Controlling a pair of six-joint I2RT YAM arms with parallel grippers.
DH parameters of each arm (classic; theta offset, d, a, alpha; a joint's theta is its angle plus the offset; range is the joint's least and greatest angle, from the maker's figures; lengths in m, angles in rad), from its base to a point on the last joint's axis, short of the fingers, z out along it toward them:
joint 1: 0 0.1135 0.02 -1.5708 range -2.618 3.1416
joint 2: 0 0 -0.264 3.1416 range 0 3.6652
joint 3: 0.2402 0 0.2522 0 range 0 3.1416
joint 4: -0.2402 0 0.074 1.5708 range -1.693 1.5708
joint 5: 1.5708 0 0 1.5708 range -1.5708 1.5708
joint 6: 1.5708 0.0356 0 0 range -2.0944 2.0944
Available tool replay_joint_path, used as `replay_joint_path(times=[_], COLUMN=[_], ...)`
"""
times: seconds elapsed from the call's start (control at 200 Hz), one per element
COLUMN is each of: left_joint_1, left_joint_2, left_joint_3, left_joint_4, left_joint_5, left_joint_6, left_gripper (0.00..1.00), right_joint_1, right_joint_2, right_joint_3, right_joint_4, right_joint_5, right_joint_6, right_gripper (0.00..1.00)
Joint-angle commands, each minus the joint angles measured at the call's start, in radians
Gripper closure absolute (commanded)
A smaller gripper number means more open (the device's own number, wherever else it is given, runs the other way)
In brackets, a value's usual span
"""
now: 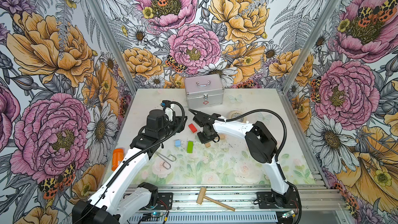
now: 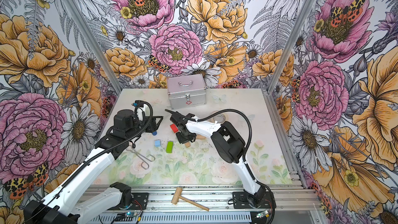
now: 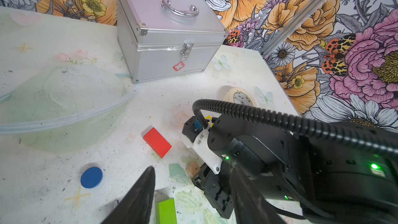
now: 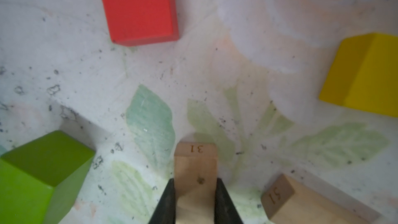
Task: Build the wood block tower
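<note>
Tan bar "31" [image 4: 195, 164] is clamped by the right end effector [image 4: 195, 181], one finger pressed on each long side. Can't tell if it's off the desk [image 4: 215, 72]. Tan bar "51" [image 4: 301, 203] lies just beside it, not touching. Red bar [image 4: 140, 9], yellow bar [image 4: 364, 74] and green bar [image 4: 41, 169] lie around them, all apart. Light blue cube [image 1: 177, 143] is next to the green bar. Dark blue cylinder [image 3: 91, 177] lies flat near the left end effector [image 3: 192, 182], whose jaws stand well apart, gripping nothing. The blocks seen all lie singly, mid-desk. Silver case [image 1: 204, 92] sits at the back, tape roll [image 1: 235, 115] nearer, to its right, mallet [image 1: 213, 201] on the front rail.
</note>
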Motion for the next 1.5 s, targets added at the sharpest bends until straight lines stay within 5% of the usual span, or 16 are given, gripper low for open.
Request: replay_joint_path(times=[0.0, 0.791, 1.111, 1.496], left_joint_1=[0.01, 0.013, 0.01, 0.007], left_joint_2=[-0.014, -0.015, -0.019, -0.025], left_joint_3=[-0.017, -0.031, -0.032, -0.026], left_joint_4=[0.03, 0.056, 0.053, 0.05], left_joint_5=[-0.008, 0.021, 0.017, 0.017], left_joint_6=[-0.016, -0.021, -0.021, -0.021], left_gripper=[0.42, 0.42, 0.42, 0.43], right_joint_1=[0.016, 0.039, 0.039, 0.039], right_joint_2=[-0.052, -0.196, -0.209, -0.338], right_joint_3=[0.021, -0.229, -0.243, -0.233], right_joint_4=[-0.073, -0.072, -0.065, -0.07], right_joint_5=[0.019, 0.104, 0.114, 0.156], right_joint_6=[-0.055, -0.214, -0.214, -0.182], right_gripper=[1.0, 0.96, 0.59, 0.49])
